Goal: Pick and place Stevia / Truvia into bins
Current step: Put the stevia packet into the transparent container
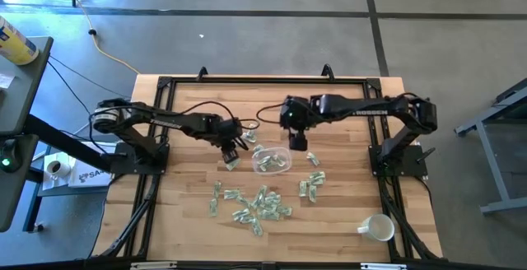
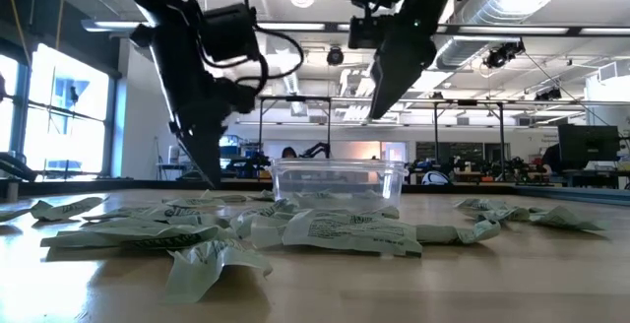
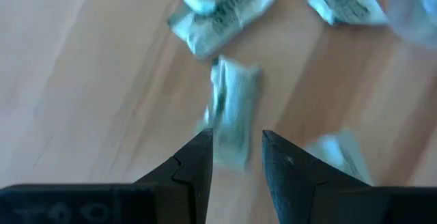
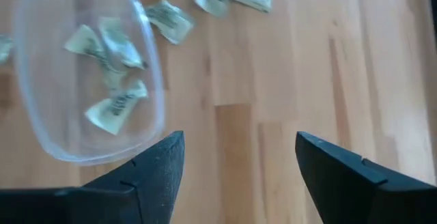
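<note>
Closest to the front edge of the wooden table (image 1: 181, 221), a loose heap of pale green Stevia sachets (image 1: 251, 204) sprawls across the boards, crumpled and overlapping, and from the low view they fill the foreground, one printed packet (image 2: 340, 232) lying flat right in front. Off toward the right front corner, well apart from the heap, a white mug (image 1: 377, 227) lies on its side. A smaller cluster of sachets (image 1: 311, 183) sits just right of the heap, nearer the middle. Moving back, there's the clear plastic bowl (image 1: 273, 160), sitting mid-table with several sachets already inside it (image 4: 109, 67); a few more packets lie on the wood just beside its rim. The right gripper (image 1: 297, 141) hangs just past the bowl on its right side, above the table, its two dark fingers (image 4: 153, 176) spread wide with nothing between them, only bare wood showing through the gap. To the bowl's left, the left gripper (image 1: 231, 156) is down low over the boards, fingers (image 3: 194, 166) partly open and straddling the end of a single crumpled sachet (image 3: 232, 118); whether the pads actually pinch it I can't tell, and the packet looks to be on or just over the wood. Two more sachets (image 3: 222, 12) lie beyond it. Both dark arms run out to their bases on the black frame (image 1: 263, 81) at the table's left and right sides.
</note>
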{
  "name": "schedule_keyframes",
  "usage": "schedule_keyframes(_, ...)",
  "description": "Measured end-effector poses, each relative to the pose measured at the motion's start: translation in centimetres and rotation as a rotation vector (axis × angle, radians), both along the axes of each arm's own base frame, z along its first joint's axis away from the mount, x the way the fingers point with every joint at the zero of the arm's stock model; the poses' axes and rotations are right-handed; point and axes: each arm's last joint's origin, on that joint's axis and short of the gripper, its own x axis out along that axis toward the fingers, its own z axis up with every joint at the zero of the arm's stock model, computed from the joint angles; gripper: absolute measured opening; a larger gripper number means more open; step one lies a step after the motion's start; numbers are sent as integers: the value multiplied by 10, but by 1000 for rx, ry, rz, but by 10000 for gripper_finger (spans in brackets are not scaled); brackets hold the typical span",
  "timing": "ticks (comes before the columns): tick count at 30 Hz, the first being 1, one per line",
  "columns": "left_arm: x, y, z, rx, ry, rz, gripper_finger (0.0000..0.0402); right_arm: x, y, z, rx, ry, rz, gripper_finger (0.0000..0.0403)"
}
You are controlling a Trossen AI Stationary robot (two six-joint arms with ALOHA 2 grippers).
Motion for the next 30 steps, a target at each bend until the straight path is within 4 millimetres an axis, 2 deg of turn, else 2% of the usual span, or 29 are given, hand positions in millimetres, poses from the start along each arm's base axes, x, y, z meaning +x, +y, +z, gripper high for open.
schedule_keyframes(3,1,0,-8,-2,33,-24,159,-2,-6,-2,3,4,-20,270)
schedule_keyframes(9,5,4,-6,31,-5,-64,159,-4,-14,-1,2,1,-41,270)
schedule_keyframes(12,5,12,-6,-22,-28,-61,159,-4,-18,-1,2,-6,-57,270)
schedule_keyframes(19,6,26,-20,-147,-15,-55,159,-7,-27,-1,4,-7,-88,270)
schedule_keyframes(30,8,27,-23,-125,-21,-50,148,-9,-29,-2,-12,8,-97,270)
